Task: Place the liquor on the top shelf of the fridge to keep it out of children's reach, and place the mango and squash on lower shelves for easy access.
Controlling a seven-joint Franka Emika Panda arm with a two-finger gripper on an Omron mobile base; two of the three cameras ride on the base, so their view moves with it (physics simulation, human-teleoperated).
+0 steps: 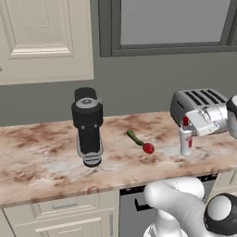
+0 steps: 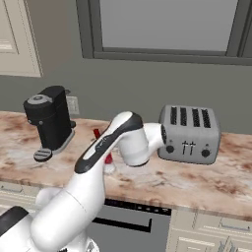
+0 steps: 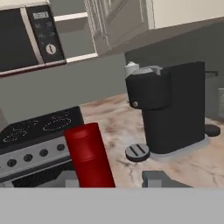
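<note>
On the marble counter (image 1: 41,157), one liquor (image 1: 185,138) bottle is seen standing upright near the front edge, at about 4 o'clock in the left base view, its red cap framed between the two finger tips in the hand view. The gripper (image 3: 111,178) is held level around the bottle's neck, one tip to each side; whether the cap is pinched or merely bracketed cannot be told. One mango (image 1: 148,148) is lying just left of the bottle, touched at 10 o'clock by one squash (image 1: 134,137). Further left, one black coffee machine (image 1: 88,126) is counted. At the back, at 2 o'clock, one four-slot toaster (image 2: 189,133) is set against the wall. One stove (image 3: 35,140) and one microwave (image 3: 26,37) are glimpsed beyond
</note>
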